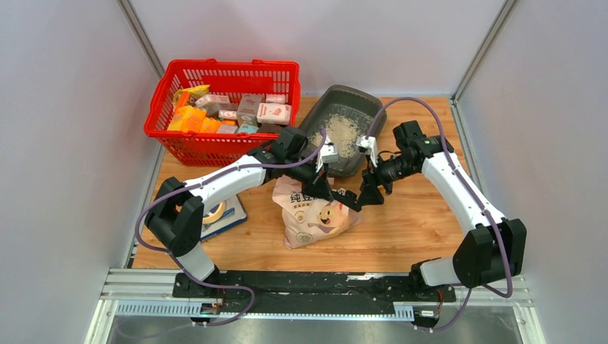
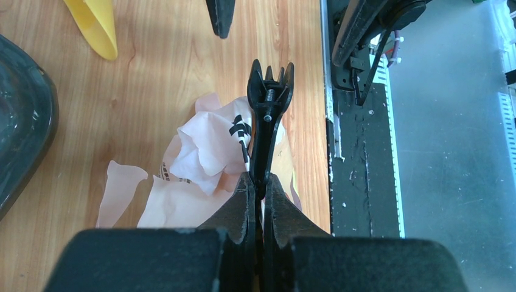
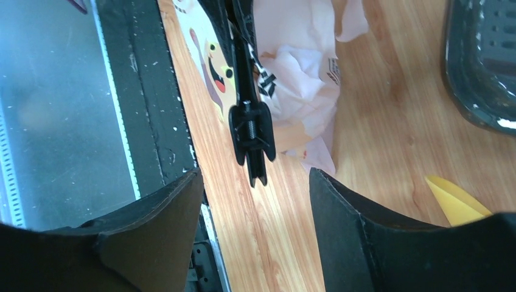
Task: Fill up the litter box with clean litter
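Status: partly done.

- The dark grey, shallow rectangular plastic litter box (image 1: pixel 351 89) stood at the far side of the wooden worktop (image 1: pixel 409 222), just right of the red mesh plastic basket (image 1: pixel 229 64). It was upright and free of both arms.
- Fine pale beige litter (image 1: pixel 344 132) already lay in the box, but only as a patchy layer. Dark floor showed around it, so I judged the fill incomplete.
- The pink-beige printed bag (image 1: pixel 312 218) with the cartoon cat stood upright on the worktop, near the front of the box, with its top crumpled.
- The left pincer (image 2: pixel 260 182) was pressed together, pinching one end of a long black spring clip (image 2: pixel 268 109) that reached out over the bag's crumpled top. Whether the clip was biting the bag or had come free of it could not be told.
- The right pincer (image 3: pixel 255 176) was spread wide and held nothing. The free end of the clip sat just ahead of its fingers, untouched.
- The yellow plastic scoop (image 2: pixel 94 27) lay on the worktop to the right of the box. Neither arm held it.

Remaining, as judged: more litter must go into the box, by pouring or scooping. If the clip holds the bag shut, it must come off first. If the bag tips over, an open mouth might spill granules onto the worktop.
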Controlling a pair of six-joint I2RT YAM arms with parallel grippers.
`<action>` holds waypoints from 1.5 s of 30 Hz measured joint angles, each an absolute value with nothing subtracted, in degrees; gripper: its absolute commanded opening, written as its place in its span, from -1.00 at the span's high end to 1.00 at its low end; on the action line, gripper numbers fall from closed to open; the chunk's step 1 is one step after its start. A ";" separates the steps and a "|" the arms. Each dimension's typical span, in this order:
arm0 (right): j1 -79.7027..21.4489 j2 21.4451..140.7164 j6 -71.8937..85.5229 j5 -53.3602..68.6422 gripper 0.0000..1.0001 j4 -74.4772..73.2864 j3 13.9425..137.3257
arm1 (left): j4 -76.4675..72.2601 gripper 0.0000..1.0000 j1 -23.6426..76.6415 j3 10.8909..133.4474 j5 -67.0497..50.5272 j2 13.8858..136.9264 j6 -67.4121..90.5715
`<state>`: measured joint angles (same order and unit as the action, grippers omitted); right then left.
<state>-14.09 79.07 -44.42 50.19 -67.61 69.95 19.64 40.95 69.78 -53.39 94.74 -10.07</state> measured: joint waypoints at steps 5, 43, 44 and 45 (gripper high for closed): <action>-15.00 80.95 -43.99 53.01 -0.36 -66.50 69.95 | 19.66 1.00 40.95 69.78 -53.45 94.74 -10.15; -16.99 84.27 -50.54 53.04 1.00 -72.93 77.03 | 22.20 0.19 39.33 71.42 -53.67 95.50 -10.44; -16.56 84.27 -51.48 53.10 1.00 -73.95 78.76 | 22.57 0.19 38.76 71.42 -53.52 95.50 -10.81; -16.19 84.27 -52.40 53.17 1.00 -74.65 80.51 | 23.22 0.20 38.06 71.42 -53.25 95.48 -11.25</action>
